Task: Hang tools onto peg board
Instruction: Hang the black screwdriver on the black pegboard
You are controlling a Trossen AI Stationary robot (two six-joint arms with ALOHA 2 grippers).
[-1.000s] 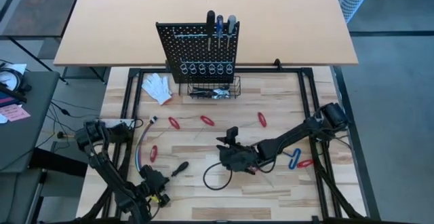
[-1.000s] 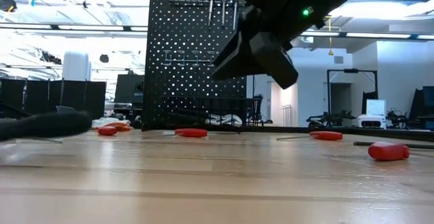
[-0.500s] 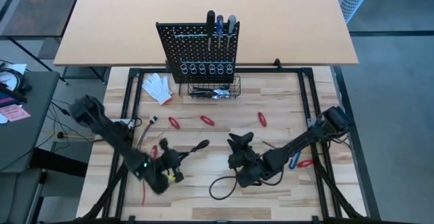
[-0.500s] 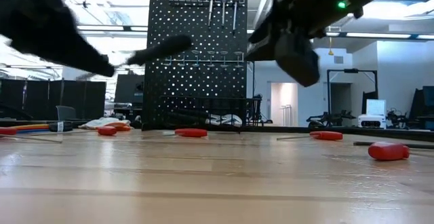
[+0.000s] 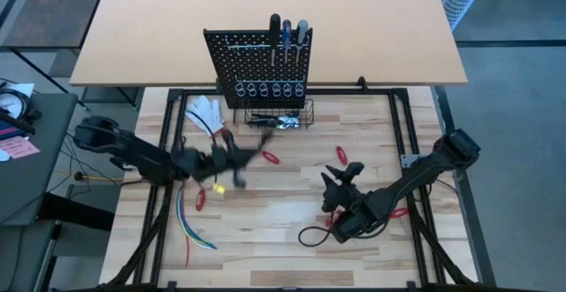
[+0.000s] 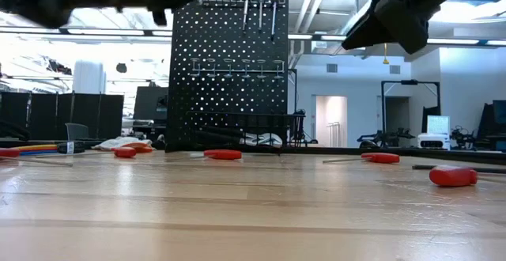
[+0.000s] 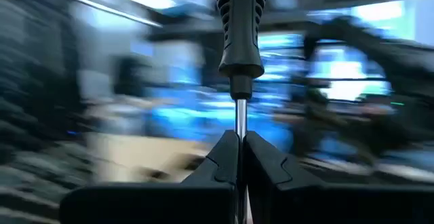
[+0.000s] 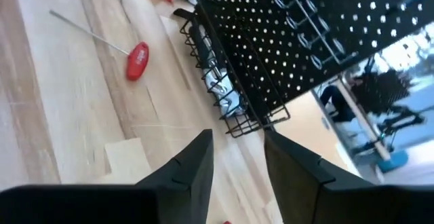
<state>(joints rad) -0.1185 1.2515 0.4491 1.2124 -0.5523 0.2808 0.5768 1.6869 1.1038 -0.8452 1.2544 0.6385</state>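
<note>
Left gripper (image 7: 239,157) clamped on black-handled screwdriver (image 7: 240,27) shaft, handle pointing forward, right gripper (image 8: 237,157) fingers apart, empty

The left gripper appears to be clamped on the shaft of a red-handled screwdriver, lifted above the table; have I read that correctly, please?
Not quite: the handle is black, not red. The left wrist view shows the left gripper clamped on the shaft of a black-handled screwdriver, lifted above the table.
</note>
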